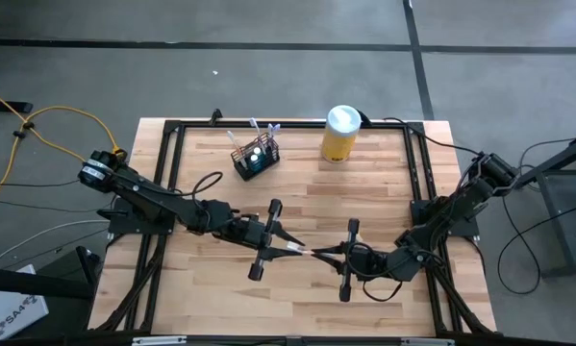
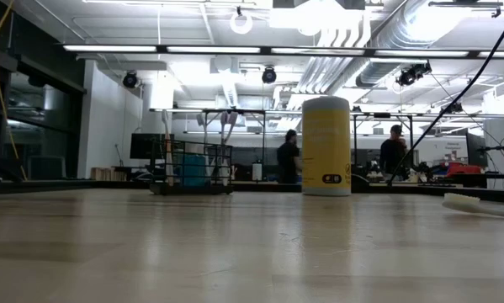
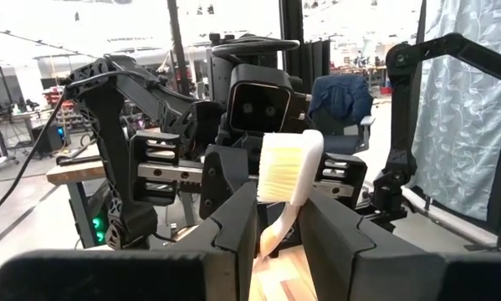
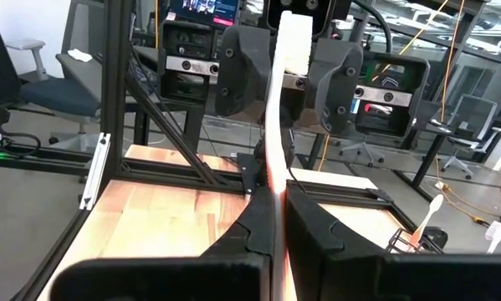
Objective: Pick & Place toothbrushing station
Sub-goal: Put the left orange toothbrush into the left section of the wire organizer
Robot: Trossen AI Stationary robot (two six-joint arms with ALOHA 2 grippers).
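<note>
Toothbrush [image 3: 288,180] bristles: left wrist | pinched handle: right tool [image 4: 277,209]

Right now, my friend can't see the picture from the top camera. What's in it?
Two dark robot arms meet over a wooden table, the right gripper pinching one white toothbrush and the left gripper part open around its head. Farther back stand a small black wire-mesh holder with toothbrushes in it and a yellow canister with a white lid.
</note>
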